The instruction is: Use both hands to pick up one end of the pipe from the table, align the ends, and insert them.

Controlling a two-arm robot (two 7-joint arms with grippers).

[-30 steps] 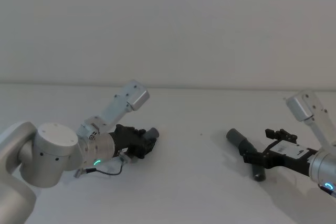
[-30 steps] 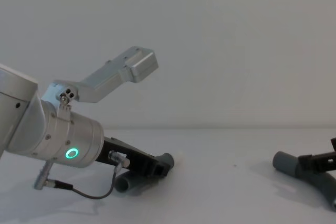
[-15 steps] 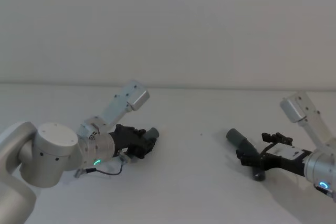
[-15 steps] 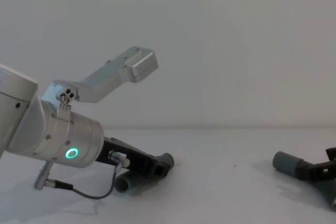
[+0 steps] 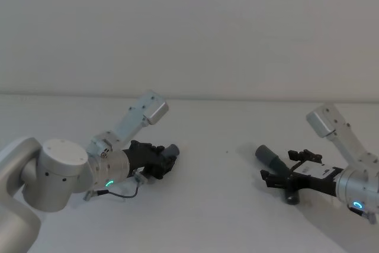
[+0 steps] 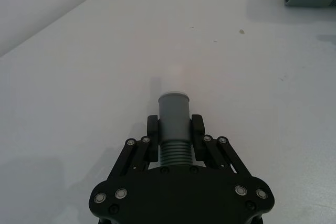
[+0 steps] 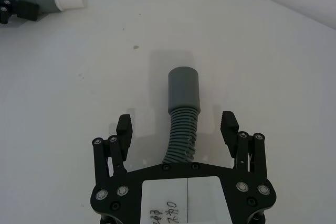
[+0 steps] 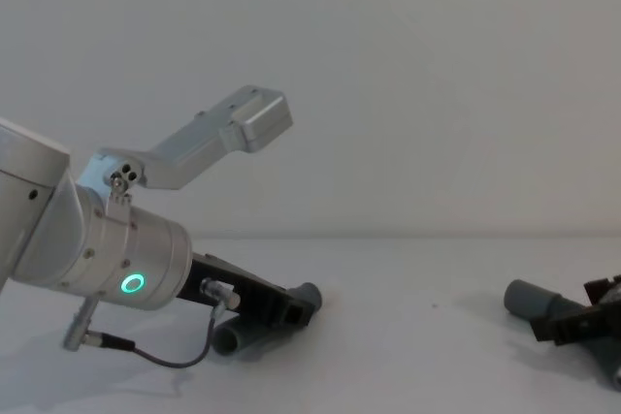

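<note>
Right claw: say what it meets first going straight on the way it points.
The right claw straddles the hose, fingers open; its palm would likely meet the ribs first.

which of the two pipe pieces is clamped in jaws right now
The piece with the whitish tip, in the left gripper: its jaws are shut on the ribs. The plain-cuffed piece lies between the open jaws of the right gripper.

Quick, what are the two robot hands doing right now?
Left gripper: closed on the white-tipped hose piece.
Right gripper: open, straddling the plain grey hose piece, not gripping it.
</note>
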